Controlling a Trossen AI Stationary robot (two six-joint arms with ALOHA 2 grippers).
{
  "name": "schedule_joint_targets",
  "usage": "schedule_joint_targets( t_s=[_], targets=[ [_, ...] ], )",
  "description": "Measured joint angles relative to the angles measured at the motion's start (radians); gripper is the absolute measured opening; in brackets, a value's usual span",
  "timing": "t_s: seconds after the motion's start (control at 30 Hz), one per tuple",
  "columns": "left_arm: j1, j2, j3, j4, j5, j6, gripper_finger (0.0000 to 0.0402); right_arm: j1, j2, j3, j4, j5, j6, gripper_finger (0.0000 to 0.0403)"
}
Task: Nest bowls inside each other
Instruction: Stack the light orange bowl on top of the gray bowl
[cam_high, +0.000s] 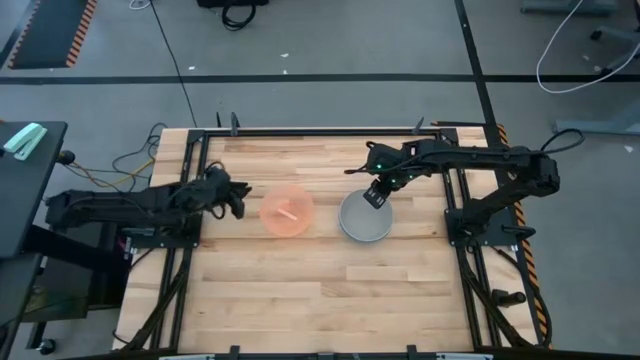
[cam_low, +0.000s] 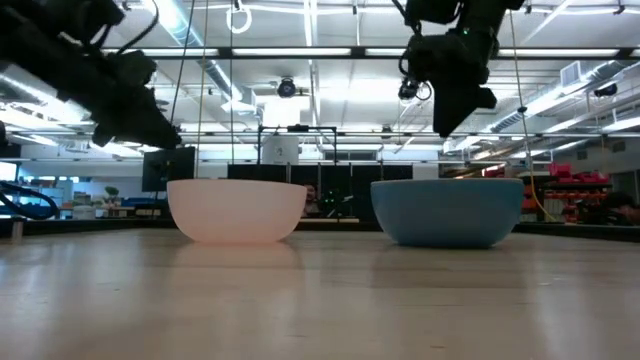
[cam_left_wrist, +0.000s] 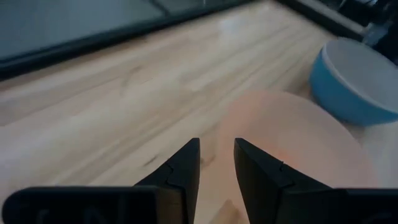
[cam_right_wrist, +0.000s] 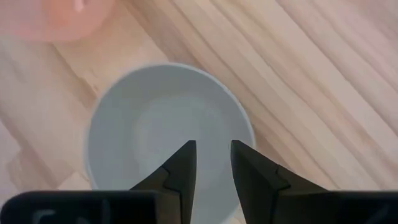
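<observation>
**2 bowls on the counter, not yet nested**

The wooden counter (cam_high: 300, 290) carries 2 bowls in 2 spots. 1 pink bowl (cam_high: 287, 211) stands alone left of the middle, upright, with a small pale streak showing inside it. Near it to the right stands 1 blue bowl (cam_low: 447, 210), and its own inside is grey, with no bowl in it; in the left wrist view the grey inside fills the blue rim. The pink bowl and the blue bowl stand apart, with bare wood between them.

There are 2 arms, each with 1 pincer. The left pincer (cam_high: 236, 198) hangs just beside the pink bowl's left edge, above the counter and touching nothing; its 2 fingers (cam_left_wrist: 183, 168) stand a narrow gap apart with nothing between them, so it is released. The right pincer (cam_high: 375, 197) hovers above the far rim of the blue bowl, pointing down into its grey inside. Its 2 fingers (cam_right_wrist: 181, 165) are likewise a narrow gap apart and hold nothing; in the low view it hangs clear above the blue bowl's rim.
</observation>
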Motion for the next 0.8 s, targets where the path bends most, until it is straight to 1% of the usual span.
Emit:
schedule_joint_targets(
  t_s=[0.07,0.27,0.47,0.8],
  targets=[
    [0.038,0.082,0.072,-0.048,0.059,-0.018,0.0107,0.015,0.000,0.012,-0.001,0.005,0.005,0.0107],
    [0.141,0.313,0.281,-0.264,0.227,-0.046,0.0107,0.080,0.000,0.016,-0.005,0.038,0.005,0.0107],
    [0.197,0.490,0.395,-0.299,0.394,-0.048,0.0107,0.174,0.000,0.016,-0.022,0.099,0.017,0.0107],
    [0.254,0.761,0.484,-0.325,0.410,-0.005,0.0108,0.311,0.000,0.016,-0.022,0.158,0.065,0.0107]
  ],
)
